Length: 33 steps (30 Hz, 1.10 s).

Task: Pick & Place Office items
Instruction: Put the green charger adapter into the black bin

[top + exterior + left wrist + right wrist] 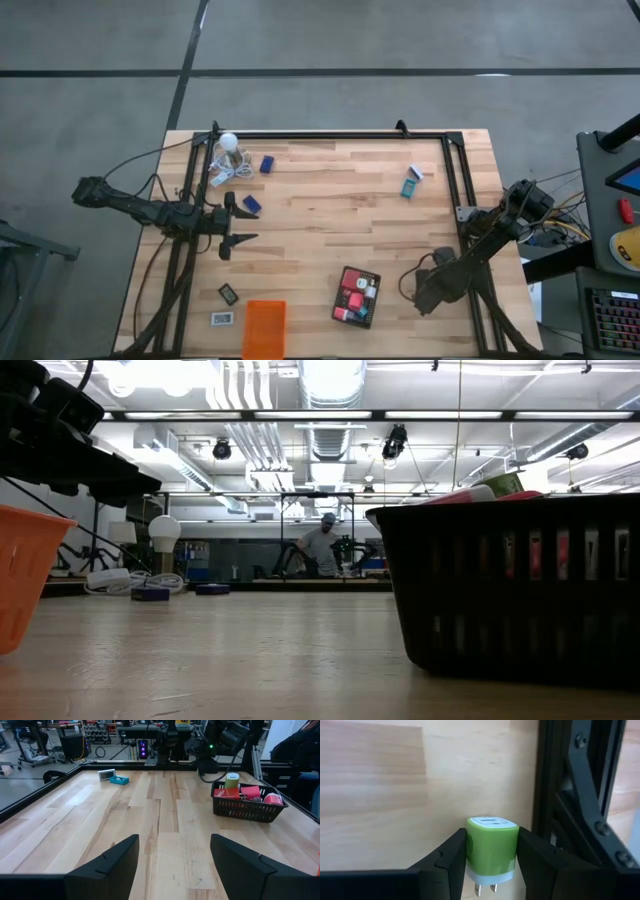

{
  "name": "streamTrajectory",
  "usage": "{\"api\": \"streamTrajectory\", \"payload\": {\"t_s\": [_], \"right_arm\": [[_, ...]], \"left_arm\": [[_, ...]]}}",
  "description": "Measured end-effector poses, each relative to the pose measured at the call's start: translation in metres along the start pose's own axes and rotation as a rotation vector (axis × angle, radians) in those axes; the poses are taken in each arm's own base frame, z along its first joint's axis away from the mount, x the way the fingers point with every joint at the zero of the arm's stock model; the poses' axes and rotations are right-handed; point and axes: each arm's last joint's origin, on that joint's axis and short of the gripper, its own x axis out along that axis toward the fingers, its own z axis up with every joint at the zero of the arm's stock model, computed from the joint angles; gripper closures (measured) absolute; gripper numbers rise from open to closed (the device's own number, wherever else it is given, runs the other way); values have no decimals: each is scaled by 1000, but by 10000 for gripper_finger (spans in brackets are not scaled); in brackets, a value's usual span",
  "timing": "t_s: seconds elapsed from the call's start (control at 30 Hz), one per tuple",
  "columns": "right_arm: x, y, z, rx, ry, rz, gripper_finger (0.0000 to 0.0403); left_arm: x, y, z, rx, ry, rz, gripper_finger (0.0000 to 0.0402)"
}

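Sitting clamped between the right gripper (490, 857) fingers: green charger (491, 849)

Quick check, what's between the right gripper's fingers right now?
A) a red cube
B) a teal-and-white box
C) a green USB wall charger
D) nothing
C: in the right wrist view, the right gripper has its two dark fingers pressed against either side of a green USB wall charger, its metal prongs pointing toward the bottom of the picture.
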Motion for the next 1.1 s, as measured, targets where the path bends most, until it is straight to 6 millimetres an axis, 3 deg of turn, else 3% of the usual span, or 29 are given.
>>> {"api": "streamTrajectory", "payload": {"t_s": [0.43,0.83,1.1], "right_arm": [[-24,-2,-6,0,-41,3,259],[-85,-9,-17,-25,-121,111,257],[-129,-13,-21,-91,-245,344,257]], "left_arm": [[0,0,0,0,0,0,149],[0,0,0,0,0,0,149],[0,0,0,0,0,0,149]]}}
